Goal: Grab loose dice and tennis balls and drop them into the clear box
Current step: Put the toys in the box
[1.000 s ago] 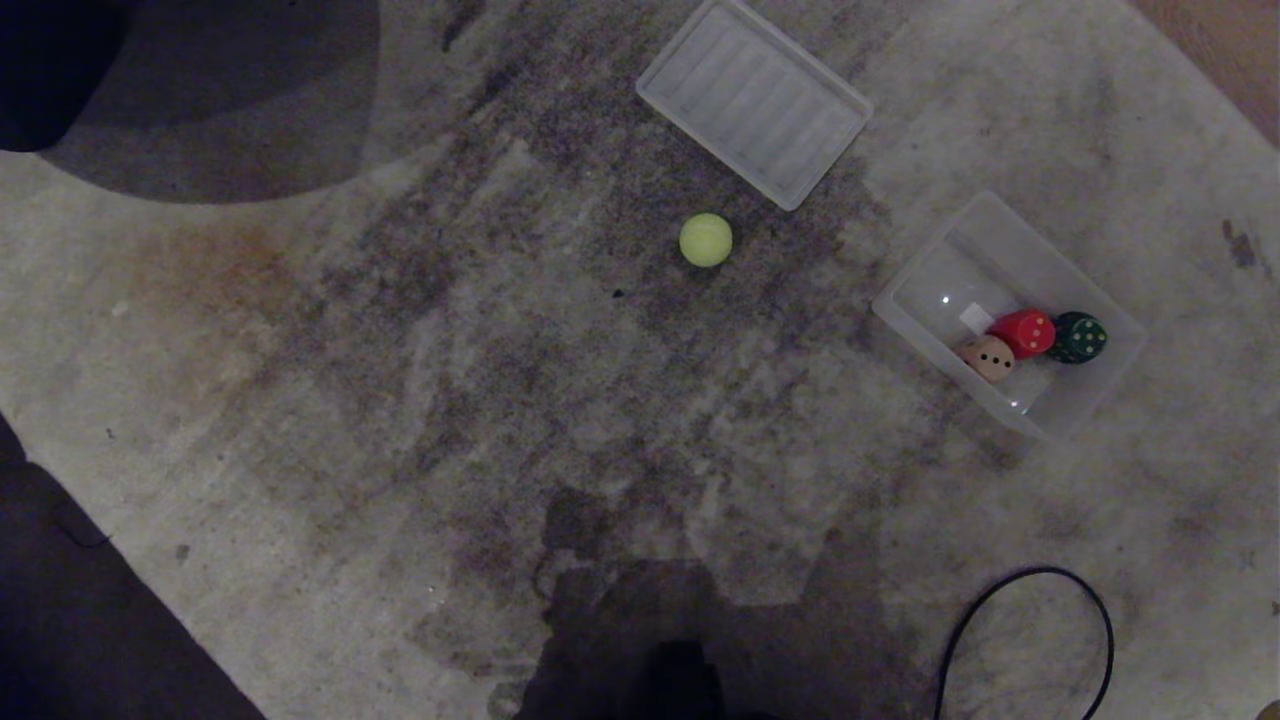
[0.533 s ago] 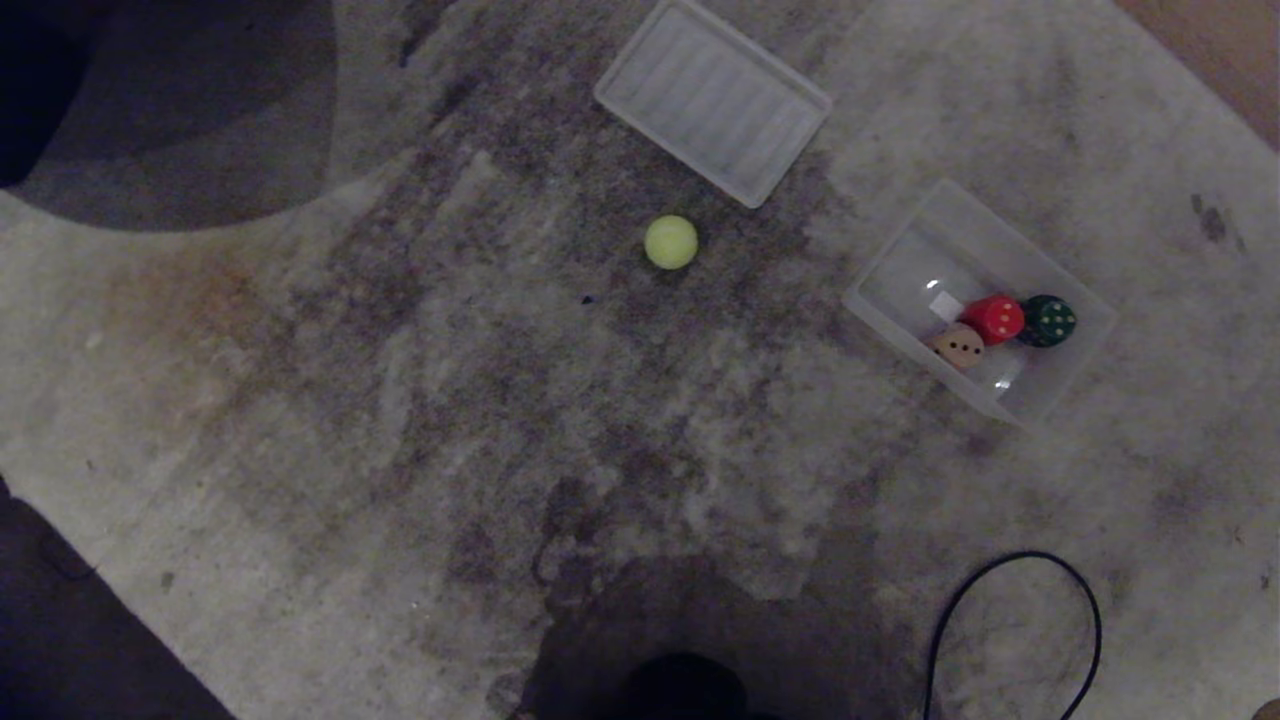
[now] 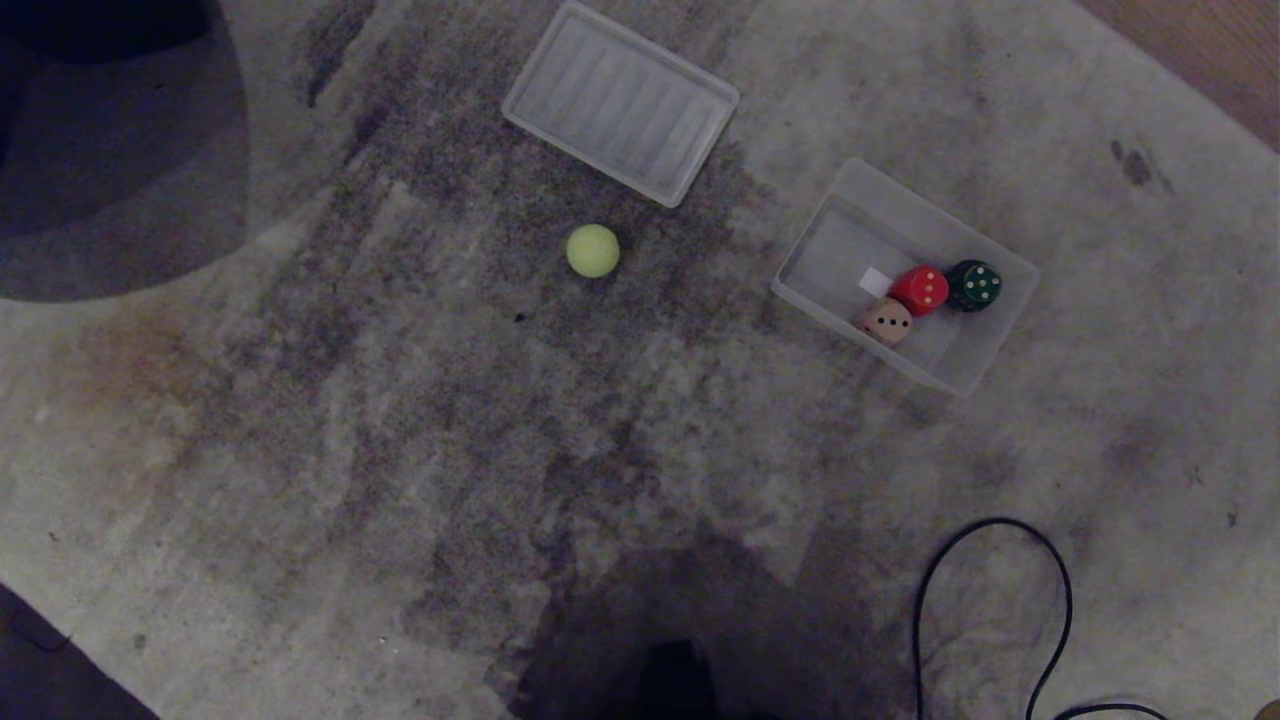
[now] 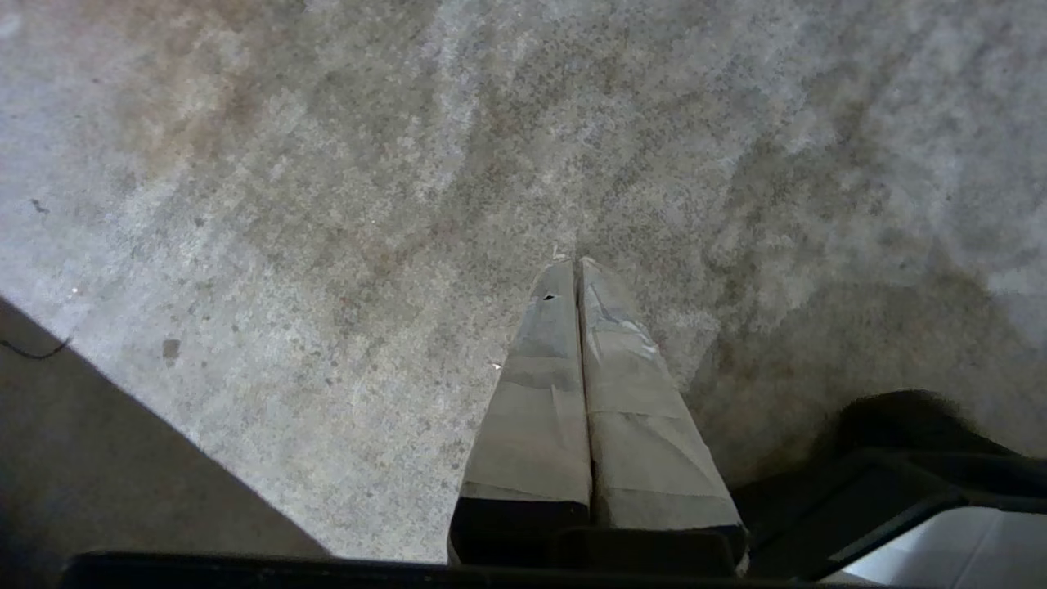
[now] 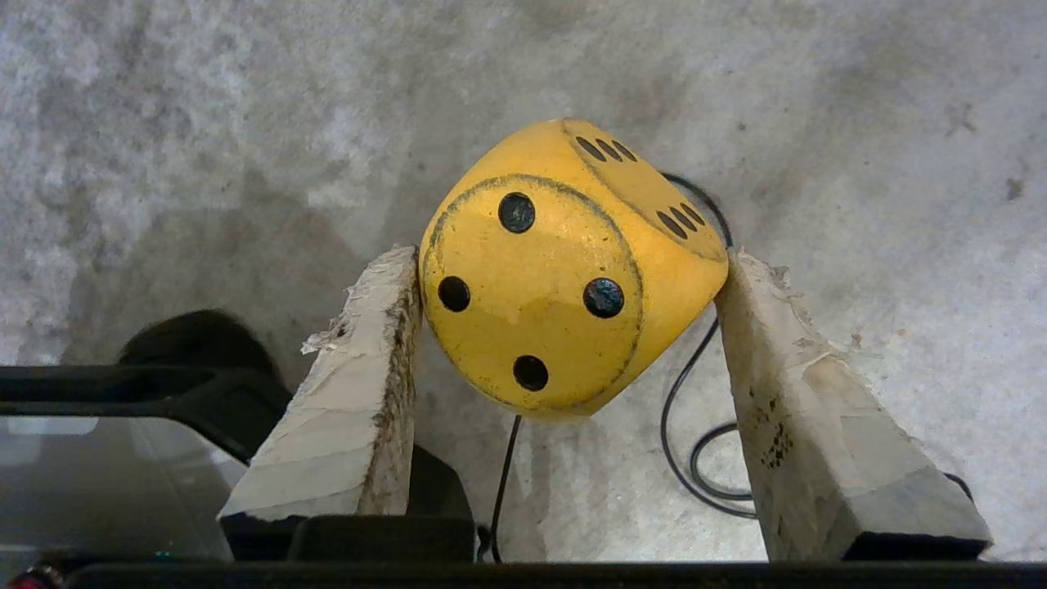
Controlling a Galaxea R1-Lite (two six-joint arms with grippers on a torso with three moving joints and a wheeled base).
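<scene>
My right gripper [image 5: 568,262] is shut on a yellow die [image 5: 556,270] with dark pips, held clear of the carpet between both taped fingers. The clear box [image 3: 845,215] lies on the carpet at the right of the head view. Inside it are a peach die [image 3: 886,321], a red die [image 3: 920,289] and a dark green die [image 3: 974,285]. One yellow-green tennis ball [image 3: 593,250] rests loose on the carpet, left of the box. My left gripper [image 4: 575,263] is shut and empty above bare carpet. Neither arm shows in the head view.
A flat ribbed translucent tray [image 3: 620,103] lies beyond the ball. A black cable [image 3: 1000,600] loops on the carpet at the near right and also shows under the held die as a cable [image 5: 695,409]. Wooden floor [image 3: 1200,50] borders the carpet at the far right.
The whole head view has shifted: ball, tray and box all slid leftward in the picture, so the camera moved. Nothing on the carpet moved by itself.
</scene>
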